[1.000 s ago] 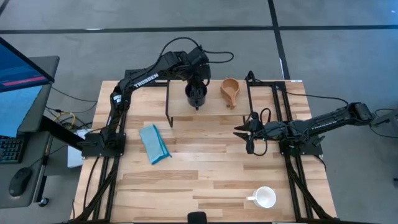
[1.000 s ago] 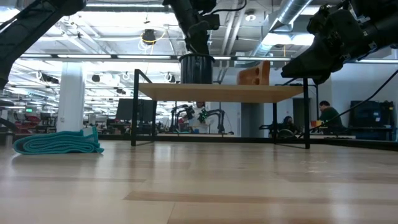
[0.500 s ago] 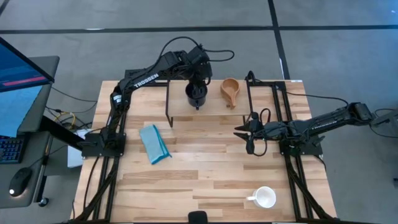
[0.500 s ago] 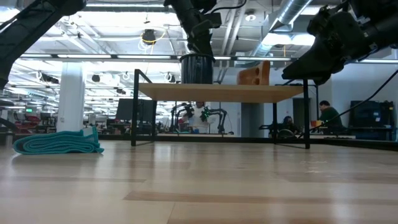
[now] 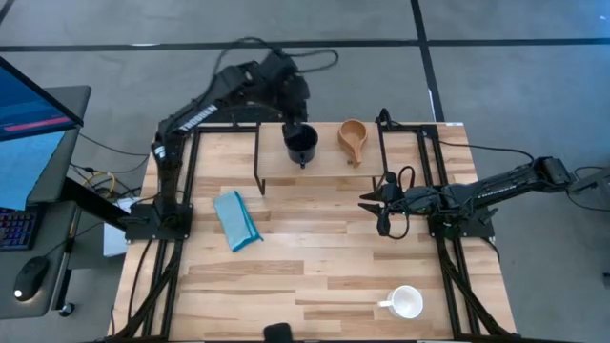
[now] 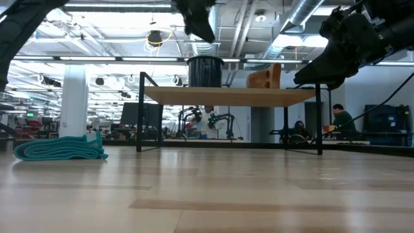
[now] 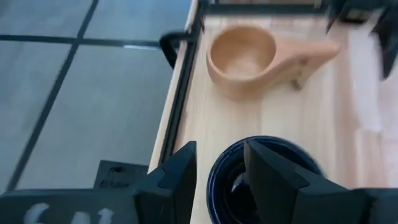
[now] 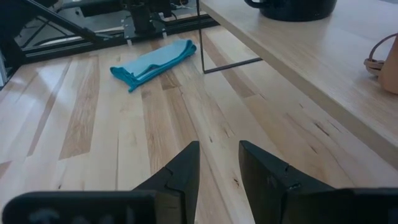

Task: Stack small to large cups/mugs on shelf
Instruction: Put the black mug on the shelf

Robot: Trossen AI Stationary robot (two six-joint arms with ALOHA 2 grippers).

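The dark mug stands upright on its base on the shelf, and it also shows in the low view. The tan wooden cup sits on the shelf to the right of the dark mug, its handle toward the near edge. The white mug stands on the table near the front right. My left gripper is open and empty above the dark mug; in the left wrist view the mug's rim shows below its fingers. My right gripper is open and empty, right of the shelf.
A folded blue cloth lies on the table left of the shelf's near legs. The shelf's thin black legs stand at its corners. Bare tabletop lies between the shelf and the white mug.
My left gripper has risen off the dark mug and drawn back toward the table's far edge. The mug stays upright on the shelf where it was.
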